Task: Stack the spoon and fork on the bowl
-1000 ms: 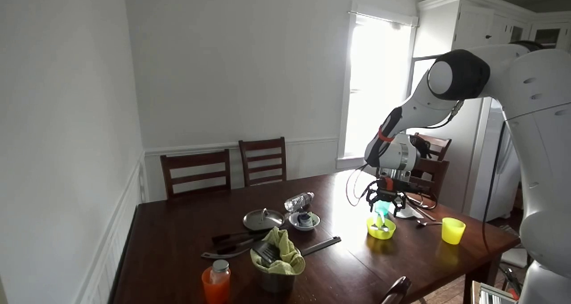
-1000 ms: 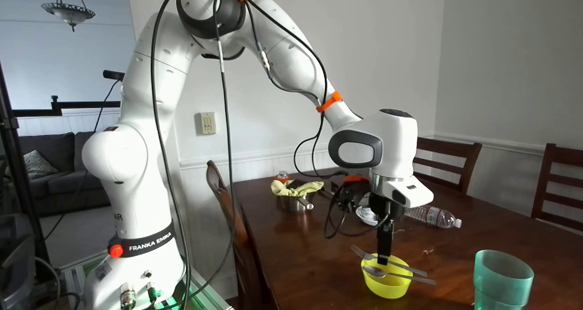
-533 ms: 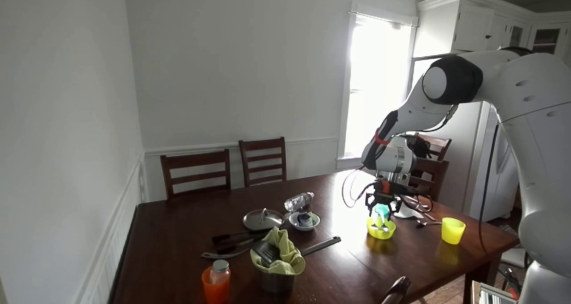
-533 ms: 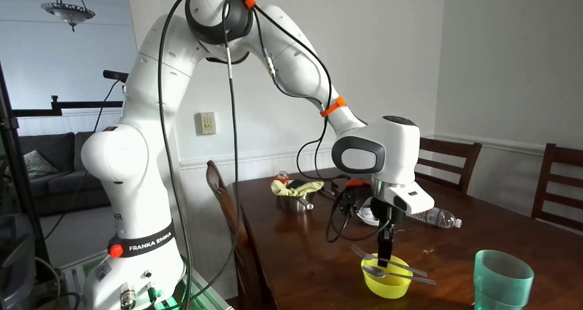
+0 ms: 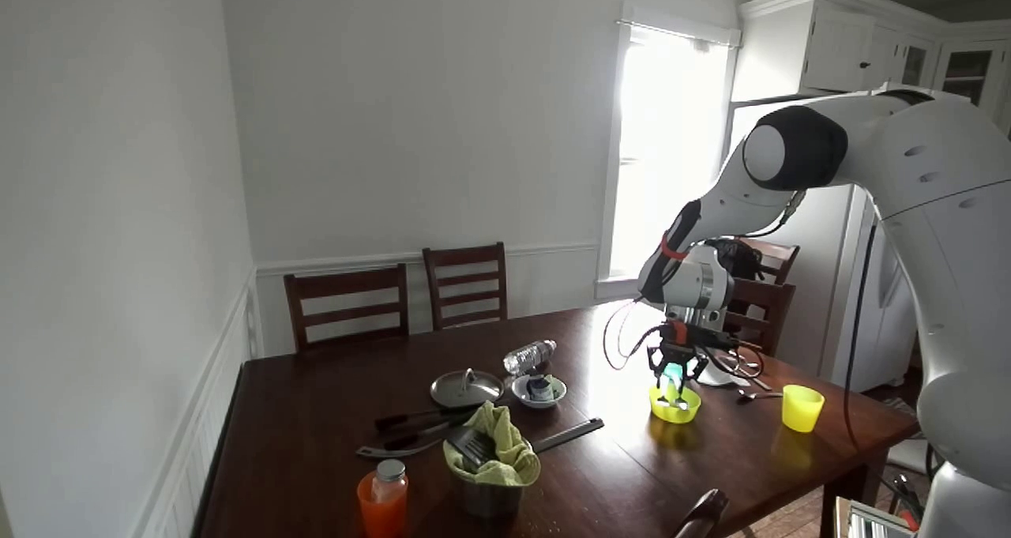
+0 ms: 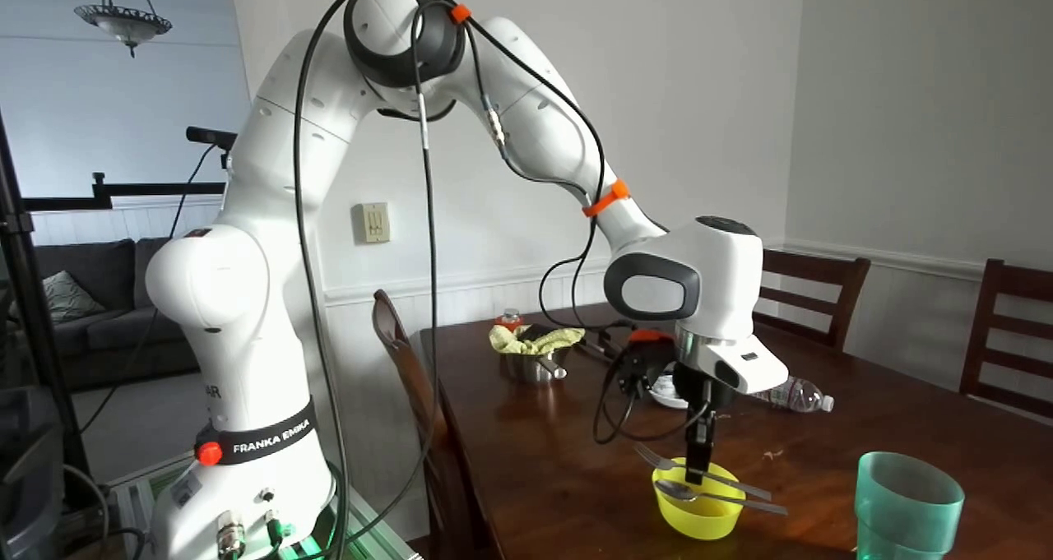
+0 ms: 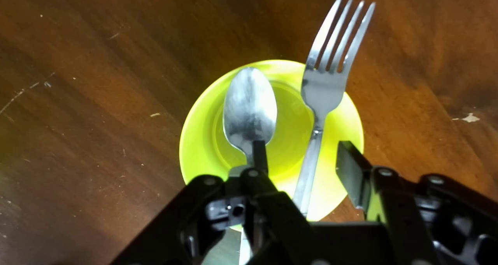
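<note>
Exterior view: spoon (image 6: 679,491) and fork (image 6: 736,483) are lying on the bowl (image 6: 699,522), in from the table edge (image 6: 494,494) by the robot (image 6: 247,354). Stacking is looking done; the claw (image 7: 303,152), jaws apart, is still coming down, maybe closing at the cutlery next.
</note>
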Robot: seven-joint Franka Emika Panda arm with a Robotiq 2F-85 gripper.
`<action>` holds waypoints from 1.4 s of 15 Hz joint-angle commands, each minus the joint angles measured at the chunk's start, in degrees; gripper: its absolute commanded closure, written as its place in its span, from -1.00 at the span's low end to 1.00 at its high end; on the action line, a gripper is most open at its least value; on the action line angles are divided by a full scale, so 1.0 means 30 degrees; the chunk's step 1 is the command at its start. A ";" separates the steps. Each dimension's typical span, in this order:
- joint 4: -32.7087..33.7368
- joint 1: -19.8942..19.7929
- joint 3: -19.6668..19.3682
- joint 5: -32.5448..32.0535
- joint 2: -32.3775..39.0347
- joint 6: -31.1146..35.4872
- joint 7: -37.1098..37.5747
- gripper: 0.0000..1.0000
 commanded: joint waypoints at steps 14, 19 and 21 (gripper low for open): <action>0.1150 -0.0953 0.0855 0.1169 0.0928 -0.0273 -0.0683 0.11; 0.1222 -0.1020 0.0988 0.1227 0.1034 -0.0247 -0.0690 0.20; 0.1297 -0.1036 0.1024 0.1229 0.1122 -0.0248 -0.0677 0.23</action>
